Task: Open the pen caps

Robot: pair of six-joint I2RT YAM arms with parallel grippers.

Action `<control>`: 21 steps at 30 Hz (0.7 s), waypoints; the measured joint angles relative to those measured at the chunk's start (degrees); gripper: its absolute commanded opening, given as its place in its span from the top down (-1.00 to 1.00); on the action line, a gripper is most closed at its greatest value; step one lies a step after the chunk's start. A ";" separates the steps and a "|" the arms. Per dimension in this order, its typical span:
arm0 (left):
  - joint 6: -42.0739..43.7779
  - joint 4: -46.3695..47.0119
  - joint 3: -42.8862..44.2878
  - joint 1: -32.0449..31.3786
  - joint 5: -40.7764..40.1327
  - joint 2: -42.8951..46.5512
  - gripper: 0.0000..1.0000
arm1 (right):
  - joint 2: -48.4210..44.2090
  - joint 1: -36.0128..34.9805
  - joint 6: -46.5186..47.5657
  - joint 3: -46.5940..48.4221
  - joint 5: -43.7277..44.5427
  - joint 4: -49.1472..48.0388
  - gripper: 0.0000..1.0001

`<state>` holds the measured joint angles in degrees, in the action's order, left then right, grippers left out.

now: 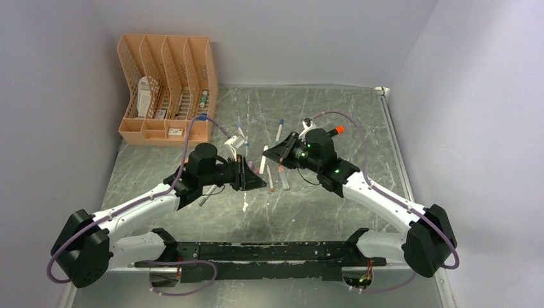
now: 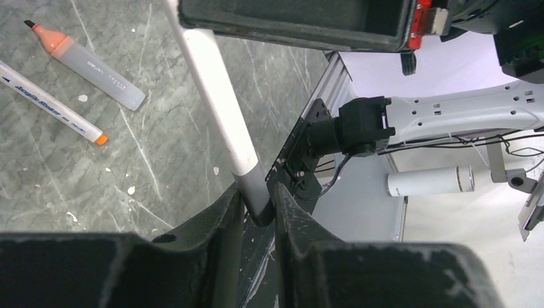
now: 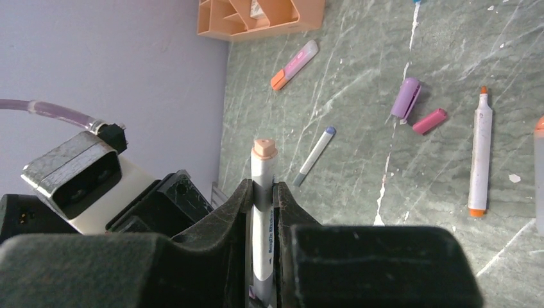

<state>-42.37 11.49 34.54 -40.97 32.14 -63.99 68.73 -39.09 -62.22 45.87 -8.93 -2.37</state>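
A white pen (image 2: 215, 83) hangs between my two grippers above the middle of the table. My left gripper (image 2: 258, 191) is closing on its grey pen cap (image 2: 251, 186), with a finger on each side. The cap still sits on the barrel. My right gripper (image 3: 263, 187) is shut on the same pen's barrel (image 3: 262, 212), and a peach-coloured end (image 3: 263, 149) sticks out past its fingertips. From above, the left gripper (image 1: 255, 178) and the right gripper (image 1: 272, 156) meet at the pen (image 1: 263, 158). A loose purple cap (image 3: 405, 97) and a pink cap (image 3: 429, 120) lie on the table.
An orange desk organiser (image 1: 167, 90) stands at the back left. Several pens lie around the grippers: an orange-nibbed marker (image 2: 90, 64), a thin white pen (image 2: 51, 102), an orange-tipped marker (image 3: 478, 154), a blue-ended pen (image 3: 314, 154) and a pink highlighter (image 3: 294, 64). A black marker (image 1: 333, 131) lies behind the right arm.
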 measured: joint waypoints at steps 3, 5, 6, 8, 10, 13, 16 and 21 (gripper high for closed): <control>0.26 -1.42 0.44 0.00 -0.26 -0.04 0.55 | -0.83 0.17 0.31 -0.24 -0.11 0.13 0.77; 1.09 -4.00 1.88 -0.04 -0.26 -0.31 0.55 | -1.31 0.31 1.25 -0.22 -0.07 0.79 0.65; 1.81 -5.77 2.99 -0.09 -0.17 -0.57 0.55 | -1.55 0.37 2.01 -0.11 0.13 1.46 0.57; 4.15 -11.56 6.67 -0.13 0.07 -1.55 0.53 | -2.23 0.52 4.48 0.68 0.72 4.02 0.46; 7.13 -17.46 11.08 -0.13 0.20 -2.86 0.53 | -3.19 0.81 8.15 2.10 1.84 8.17 0.30; 11.76 -25.64 17.68 -0.13 0.74 -4.92 0.52 | -4.55 0.94 15.08 5.53 3.98 15.98 0.09; 15.74 -32.76 21.90 -0.13 1.11 -5.92 0.52 | -5.92 0.92 22.77 9.03 6.01 22.93 0.02; 21.40 -44.00 24.50 -0.61 1.03 -7.72 0.51 | -7.04 -0.39 34.64 14.47 9.05 32.44 0.02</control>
<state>-20.97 -32.51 59.05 -41.58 33.17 -71.70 61.69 -39.48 -27.57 60.34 0.12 30.06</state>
